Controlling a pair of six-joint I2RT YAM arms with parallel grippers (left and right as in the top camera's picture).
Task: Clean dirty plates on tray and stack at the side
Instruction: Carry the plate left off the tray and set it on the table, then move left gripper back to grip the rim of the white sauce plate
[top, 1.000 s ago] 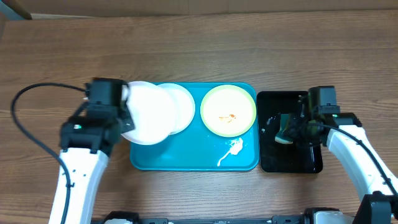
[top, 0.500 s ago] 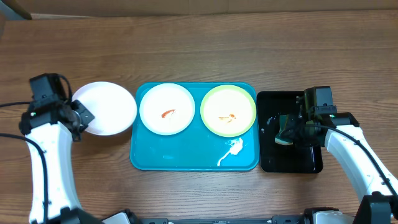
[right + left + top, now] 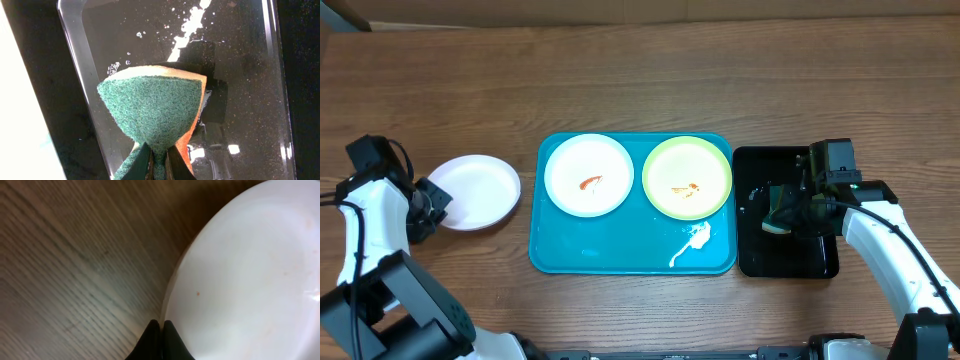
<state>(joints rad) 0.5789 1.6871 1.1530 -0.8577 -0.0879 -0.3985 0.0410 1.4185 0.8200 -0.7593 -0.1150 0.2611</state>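
Left gripper [image 3: 430,198] is closed on the left rim of a plain white plate [image 3: 475,192]. In the left wrist view its two dark fingertips [image 3: 169,335] are pinched together at the plate edge [image 3: 250,280]. This plate is round, shallow and smooth, with only some faint tiny specks on it. It is over the wooden table [image 3: 640,80], just left of the blue tray [image 3: 610,245] and outside it. I cannot tell if it rests on the wood or is a little above it.

The blue tray is a glossy plastic rectangle with rounded corners and a raised rim. On its far half two round plates lie side by side, close but not touching. The smeared white plate [image 3: 588,175] is on the left and has a small reddish-orange mark. The yellow-green plate [image 3: 687,178] is on the right and has an orange smear. A white foamy streak [image 3: 692,243] lies on the near right part of the tray floor.

Right gripper [image 3: 788,212] is clamped on a sponge [image 3: 155,105], squeezing its lower part narrow. The sponge has a rough green scouring face and a soft orange body. It hangs over the black tray [image 3: 240,50], which is shiny, wet and has white droplets, just right of the blue tray.
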